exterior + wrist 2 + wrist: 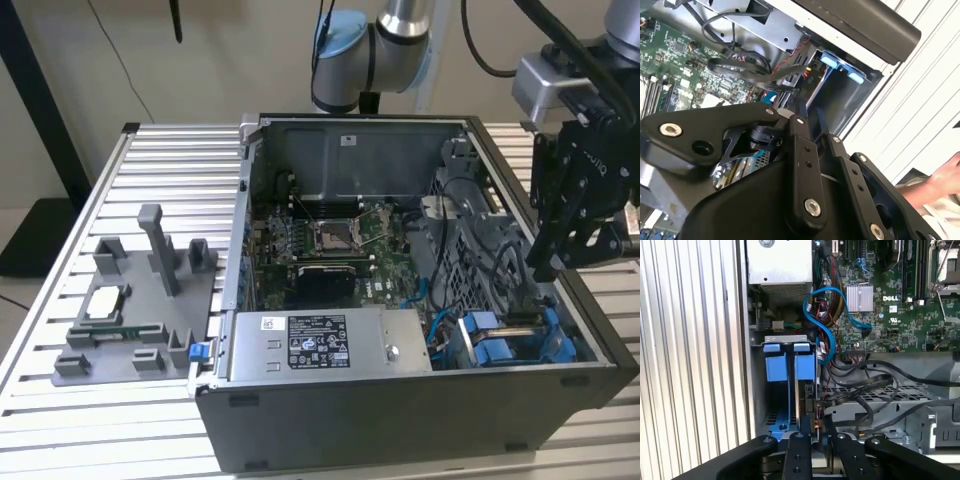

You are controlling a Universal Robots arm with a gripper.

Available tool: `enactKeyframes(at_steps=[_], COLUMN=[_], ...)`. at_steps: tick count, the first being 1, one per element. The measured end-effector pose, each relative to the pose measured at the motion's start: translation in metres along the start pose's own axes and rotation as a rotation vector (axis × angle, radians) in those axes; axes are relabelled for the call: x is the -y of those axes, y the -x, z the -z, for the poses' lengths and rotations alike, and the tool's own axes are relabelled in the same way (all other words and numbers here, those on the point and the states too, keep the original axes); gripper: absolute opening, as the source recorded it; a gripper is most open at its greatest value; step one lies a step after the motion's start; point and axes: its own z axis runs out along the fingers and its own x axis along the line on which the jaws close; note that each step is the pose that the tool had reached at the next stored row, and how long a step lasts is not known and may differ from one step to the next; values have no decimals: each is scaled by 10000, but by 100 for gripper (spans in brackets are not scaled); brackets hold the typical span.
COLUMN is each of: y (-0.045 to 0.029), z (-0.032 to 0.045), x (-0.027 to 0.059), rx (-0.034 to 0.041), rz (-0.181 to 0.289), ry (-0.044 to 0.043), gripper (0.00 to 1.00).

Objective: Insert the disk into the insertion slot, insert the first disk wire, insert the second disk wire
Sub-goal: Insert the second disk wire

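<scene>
We see the disk (pixel 790 365) already seated in the slot (pixel 520 335) at the case's (pixel 400 410) corner, and the gripper (pixel 816 432) low at its cable end, fingers apart with no wire connector between them, so wiring remains.

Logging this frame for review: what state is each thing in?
Computer case: side panel off, interior exposed.
Disk: seated upright in the insertion slot.
Gripper: lowered over the disk.
CPU socket: empty.
Blue cable: looped loosely across the motherboard.
</scene>
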Motion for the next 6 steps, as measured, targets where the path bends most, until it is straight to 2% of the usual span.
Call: enactKeyframes(at_steps=[6], y=[0], z=[2], x=[0], rx=[-5], rz=[0], ry=[0], gripper=[100])
